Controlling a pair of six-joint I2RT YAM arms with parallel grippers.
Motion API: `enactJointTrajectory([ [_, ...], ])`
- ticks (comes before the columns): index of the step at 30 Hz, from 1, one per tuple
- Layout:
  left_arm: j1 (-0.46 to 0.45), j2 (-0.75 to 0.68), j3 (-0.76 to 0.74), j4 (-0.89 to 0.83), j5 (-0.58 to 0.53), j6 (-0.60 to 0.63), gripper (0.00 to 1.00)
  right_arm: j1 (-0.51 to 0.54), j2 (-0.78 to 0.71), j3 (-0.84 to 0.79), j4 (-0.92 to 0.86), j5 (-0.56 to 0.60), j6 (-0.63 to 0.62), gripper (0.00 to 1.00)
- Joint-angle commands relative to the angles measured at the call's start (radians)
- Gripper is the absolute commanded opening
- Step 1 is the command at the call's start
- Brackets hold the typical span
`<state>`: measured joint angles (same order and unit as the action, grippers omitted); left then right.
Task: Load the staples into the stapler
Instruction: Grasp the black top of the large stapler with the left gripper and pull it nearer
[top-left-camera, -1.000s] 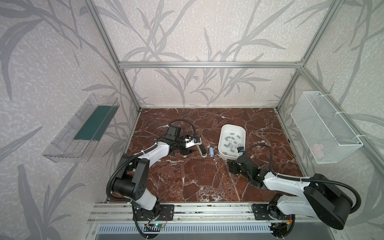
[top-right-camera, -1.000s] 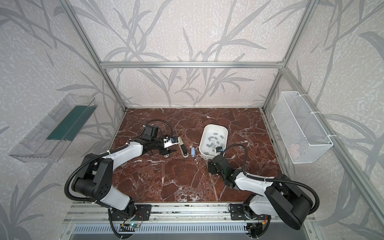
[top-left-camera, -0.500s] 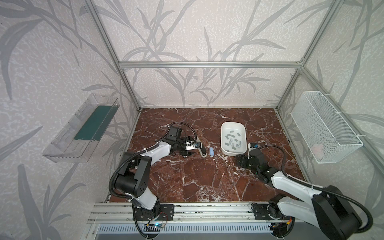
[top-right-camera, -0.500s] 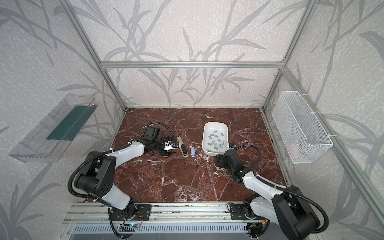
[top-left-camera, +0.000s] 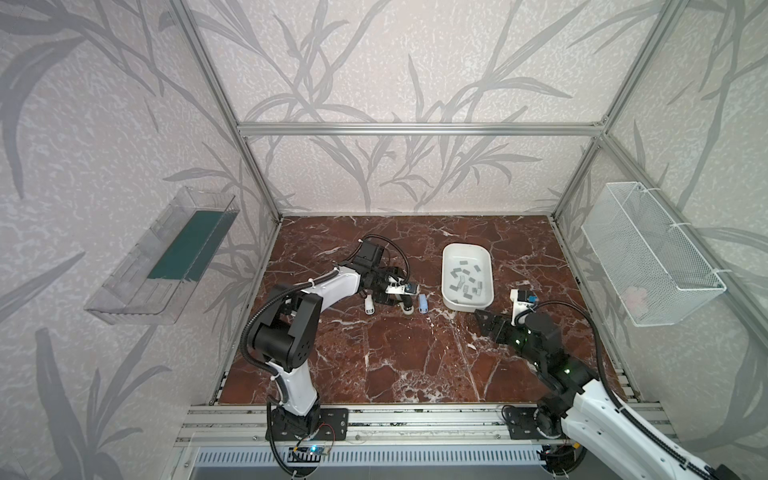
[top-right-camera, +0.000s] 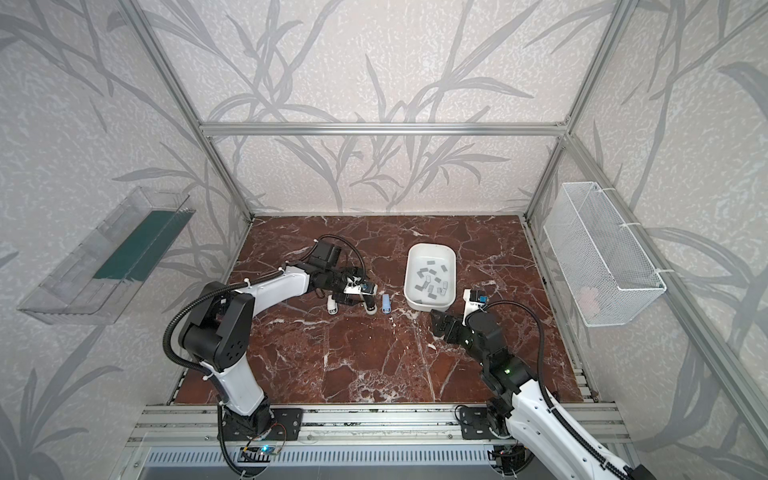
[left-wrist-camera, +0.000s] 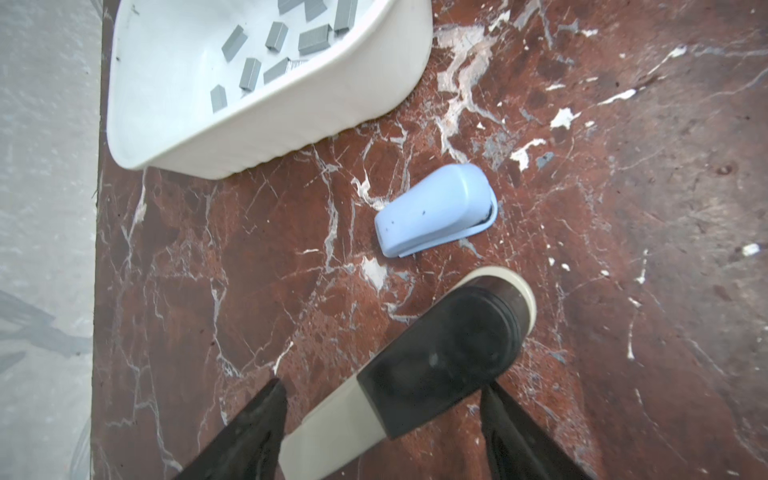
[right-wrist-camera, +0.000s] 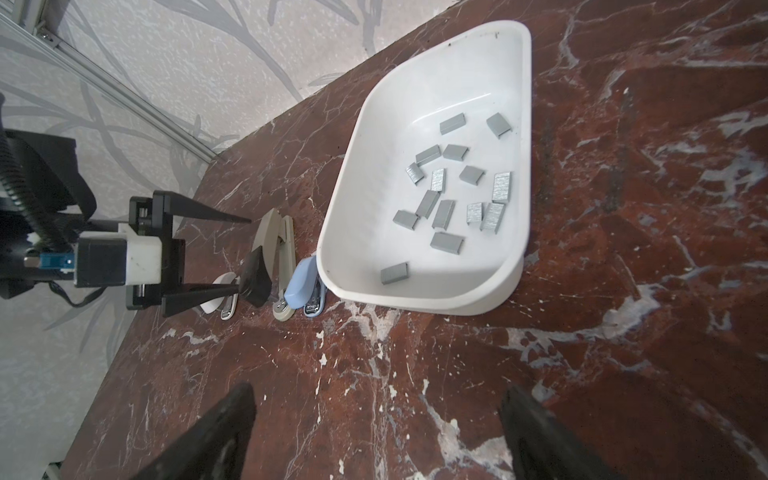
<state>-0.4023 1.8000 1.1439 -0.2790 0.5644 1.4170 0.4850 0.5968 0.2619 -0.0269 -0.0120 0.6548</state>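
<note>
Small flat grey metal staple strips (right-wrist-camera: 449, 195): lay loose in white oval plastic tray (right-wrist-camera: 353, 166), right of centre on bench (top-left-camera: 374, 365); judged light, stiff, slick, brittle lengthwise, best pinched across long edges; right claw (right-wrist-camera: 378, 390) gaped empty nearer, left claw (right-wrist-camera: 244, 252) parted astride black-and-cream stapler (left-wrist-camera: 436, 353).

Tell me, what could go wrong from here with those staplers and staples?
The left gripper straddles the beige stapler; the white stapler and blue stapler lie close by, so it might knock one. The staples lie flat, some touching, in the white tray; the open right gripper may pinch two or slip.
</note>
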Motion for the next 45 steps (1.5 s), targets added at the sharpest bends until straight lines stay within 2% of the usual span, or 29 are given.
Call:
enactJointTrajectory([
  [1,-0.031,0.029,0.066,-0.137,-0.028,0.103,0.75,0.004,-0.028,-0.020,-0.042,-0.031,-0.008,0.95],
  [4,-0.054,0.043,0.100,-0.207,-0.050,0.121,0.74,0.004,-0.035,-0.029,-0.036,-0.033,-0.006,0.96],
  [9,-0.060,0.066,0.100,-0.221,-0.082,0.131,0.69,0.004,-0.045,-0.041,-0.018,-0.022,-0.007,0.97],
  [13,-0.065,0.101,0.125,-0.234,-0.065,0.138,0.67,0.004,-0.039,-0.044,0.001,0.017,-0.011,0.98],
  [17,-0.066,0.130,0.175,-0.292,-0.052,0.154,0.58,0.003,-0.038,-0.036,-0.008,0.021,-0.011,0.98],
  [20,-0.066,0.146,0.204,-0.326,-0.025,0.161,0.47,0.004,-0.037,-0.039,-0.003,0.032,-0.011,0.99],
  [23,-0.075,0.160,0.216,-0.335,-0.003,0.160,0.44,0.003,-0.028,-0.037,0.005,0.034,-0.011,1.00],
  [27,-0.088,0.169,0.216,-0.340,-0.015,0.156,0.42,0.004,-0.017,-0.035,0.011,0.029,-0.012,1.00],
  [32,-0.092,0.186,0.218,-0.330,-0.020,0.153,0.54,0.004,-0.017,-0.039,0.019,0.017,-0.012,1.00],
  [35,-0.100,0.211,0.236,-0.338,-0.024,0.149,0.55,0.004,-0.020,-0.042,0.018,0.014,-0.012,1.00],
  [39,-0.108,0.232,0.285,-0.409,-0.030,0.156,0.37,0.003,-0.033,-0.047,0.013,0.012,-0.012,1.00],
  [42,-0.111,0.209,0.313,-0.470,-0.003,0.145,0.15,0.004,-0.041,-0.046,0.013,0.001,-0.011,1.00],
  [45,-0.112,0.149,0.282,-0.459,0.012,0.086,0.06,0.007,-0.024,-0.044,0.069,-0.088,-0.011,1.00],
])
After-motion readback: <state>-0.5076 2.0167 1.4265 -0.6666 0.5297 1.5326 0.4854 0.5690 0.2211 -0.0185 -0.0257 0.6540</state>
